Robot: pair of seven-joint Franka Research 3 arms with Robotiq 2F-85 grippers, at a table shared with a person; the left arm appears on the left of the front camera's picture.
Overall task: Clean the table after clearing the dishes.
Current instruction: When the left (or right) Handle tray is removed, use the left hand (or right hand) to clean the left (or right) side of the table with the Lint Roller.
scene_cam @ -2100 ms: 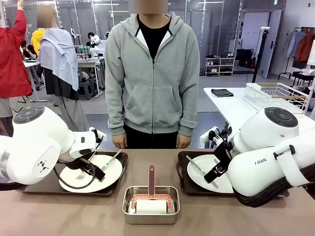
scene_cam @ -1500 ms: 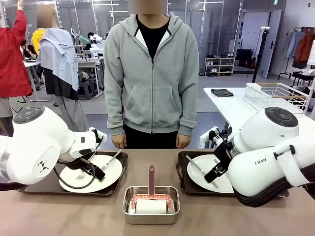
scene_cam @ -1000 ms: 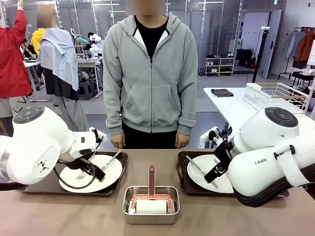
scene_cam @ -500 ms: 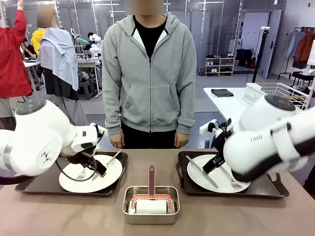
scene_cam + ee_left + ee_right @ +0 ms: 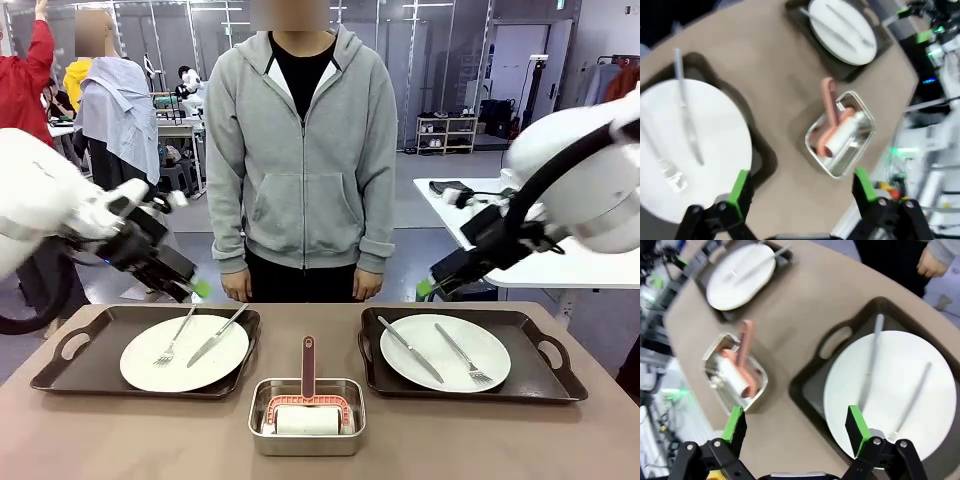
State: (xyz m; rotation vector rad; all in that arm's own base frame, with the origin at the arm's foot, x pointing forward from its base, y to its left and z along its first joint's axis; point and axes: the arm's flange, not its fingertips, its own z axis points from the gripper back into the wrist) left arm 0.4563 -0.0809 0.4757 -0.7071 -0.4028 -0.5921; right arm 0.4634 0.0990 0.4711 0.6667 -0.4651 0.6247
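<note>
**Claws lifting clear, dishes still waiting**

I am pulling my left claw up and back from the left round white plate. My right claw is rising off the right round white plate the same way. Both are now hanging over the far edge of the smooth brown-taupe table, fingers spread wide, carrying nothing.

Each plate is lying with its silver fork and knife on the left dark brown handled tray and the right dark brown handled tray. The small steel pan with the pink-handled roller is sitting between them. I am judging that clearing is not yet begun, so wiping is waiting.
</note>
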